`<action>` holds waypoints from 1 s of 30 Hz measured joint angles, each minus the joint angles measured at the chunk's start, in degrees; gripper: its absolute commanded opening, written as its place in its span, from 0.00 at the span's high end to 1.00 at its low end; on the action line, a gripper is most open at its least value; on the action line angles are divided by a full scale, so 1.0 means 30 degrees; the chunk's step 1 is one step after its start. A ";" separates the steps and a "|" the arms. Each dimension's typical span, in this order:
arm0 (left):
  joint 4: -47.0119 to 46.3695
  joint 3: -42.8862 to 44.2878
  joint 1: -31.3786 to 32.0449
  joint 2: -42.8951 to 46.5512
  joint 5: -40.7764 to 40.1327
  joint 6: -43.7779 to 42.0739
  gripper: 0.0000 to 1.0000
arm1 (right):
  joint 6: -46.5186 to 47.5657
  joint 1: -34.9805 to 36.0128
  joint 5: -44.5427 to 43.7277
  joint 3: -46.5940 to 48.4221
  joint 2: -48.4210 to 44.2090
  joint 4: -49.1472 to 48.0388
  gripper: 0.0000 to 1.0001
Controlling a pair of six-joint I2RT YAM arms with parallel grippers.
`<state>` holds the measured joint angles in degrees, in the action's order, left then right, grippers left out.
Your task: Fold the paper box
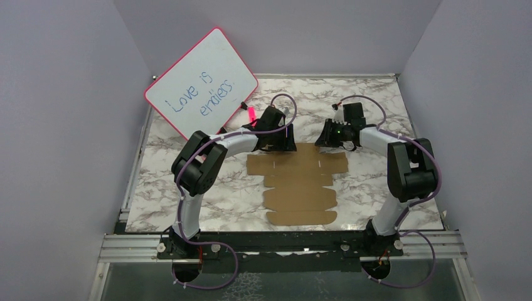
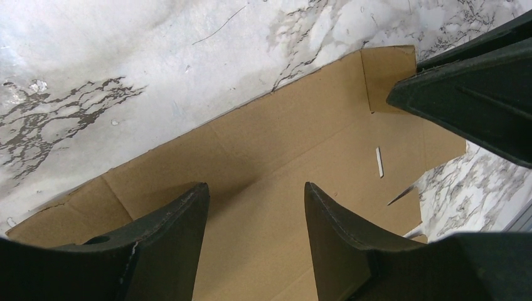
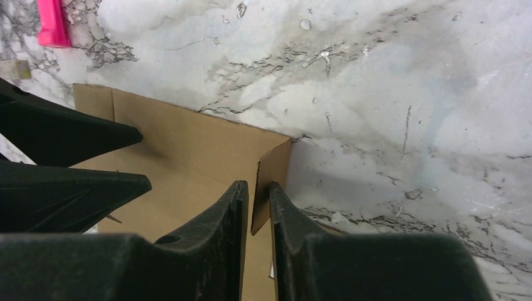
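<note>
The paper box (image 1: 298, 188) is a brown die-cut sheet lying mostly flat on the marble table, with its far strip raised. My left gripper (image 1: 283, 147) hovers over the sheet's far left part. In the left wrist view the left gripper (image 2: 255, 186) is open, with only bare cardboard (image 2: 282, 125) between its fingers. My right gripper (image 1: 326, 141) is at the sheet's far right corner. In the right wrist view the right gripper (image 3: 257, 184) is shut on a small end flap (image 3: 276, 166) that stands upright between its fingers. The raised strip (image 3: 188, 141) runs leftward behind it.
A pink-framed whiteboard (image 1: 201, 81) leans at the back left, and a pink marker (image 1: 250, 113) lies just behind the left gripper. Grey walls enclose the table on three sides. The metal rail (image 1: 282, 244) with both arm bases runs along the near edge.
</note>
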<state>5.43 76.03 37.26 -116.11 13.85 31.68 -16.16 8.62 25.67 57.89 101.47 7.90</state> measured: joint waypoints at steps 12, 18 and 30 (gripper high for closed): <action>-0.0291 -0.0138 0.0000 0.0007 0.0000 0.0000 0.40 | 0.0138 0.1800 -0.4000 0.1129 -0.0291 0.1902 0.70; -0.0015 -0.0138 0.0000 0.0168 -0.0109 -0.0036 0.39 | 0.0284 0.1858 -0.4772 0.1188 -0.1450 0.2543 0.48; 0.1384 -0.2178 -0.0022 0.4991 -0.0685 -0.0372 0.31 | 0.0211 0.1894 -0.3402 -0.1326 -0.6368 0.2222 0.35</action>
<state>9.58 69.49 37.19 -101.14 11.79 30.57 -15.53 14.31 15.46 53.91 82.37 14.57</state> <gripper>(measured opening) 0.669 0.640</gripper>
